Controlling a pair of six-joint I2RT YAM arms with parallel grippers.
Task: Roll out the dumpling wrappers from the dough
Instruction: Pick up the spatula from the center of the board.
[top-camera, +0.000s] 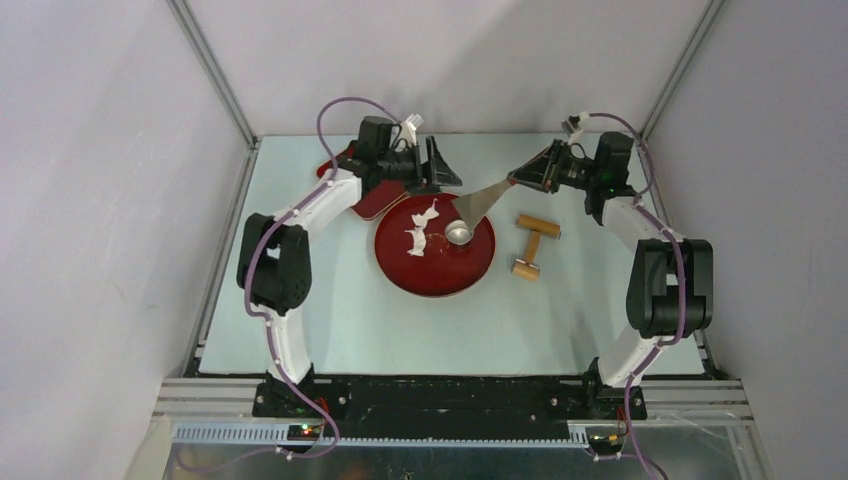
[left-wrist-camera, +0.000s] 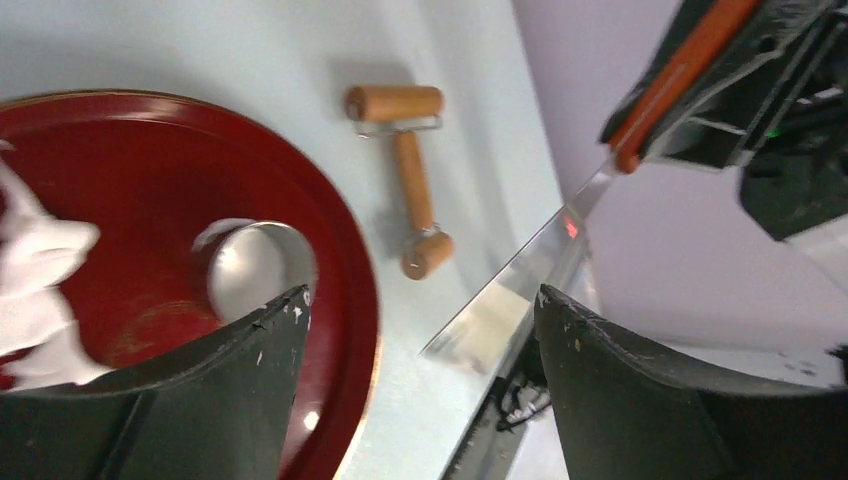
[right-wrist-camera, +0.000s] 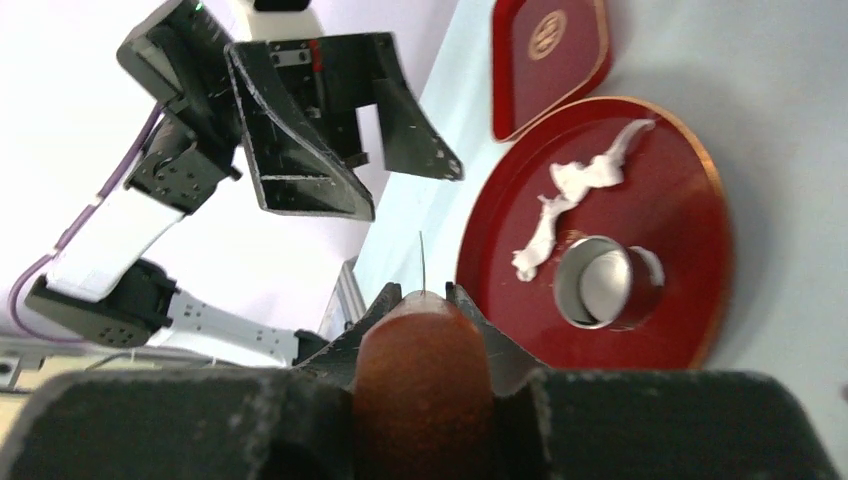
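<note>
**Pale bench, red plate, scraper angled toward the cutter**

Boxed in by plain grey-lilac walls (top-camera: 100, 200), with aluminium frame posts (top-camera: 215, 70) running up from the far corners. Underneath, a matt, pale blue-green bench (top-camera: 350, 320). At mid-bench, a round red plate (top-camera: 440, 272) with a copper-toned rim. Behind it, partly under the left arm, a rectangular red tray (right-wrist-camera: 548, 60).

On the plate, a ragged white dough strip (top-camera: 420, 228) just beside a metal ring cutter (top-camera: 459, 232). Of the dumpling wrapper (right-wrist-camera: 652, 266), a pale round disc inside the cutter and a thin white crescent at the cutter's rim. Right of the plate and apart from it, a wooden-handled roller (top-camera: 532, 245).

Left claw (left-wrist-camera: 420, 296): spread wide, holding nothing, above the plate's far edge. Right claw (top-camera: 532, 173): clamped tight on the orange handle of a scraper (top-camera: 482, 200), blade slanting down toward the cutter.
</note>
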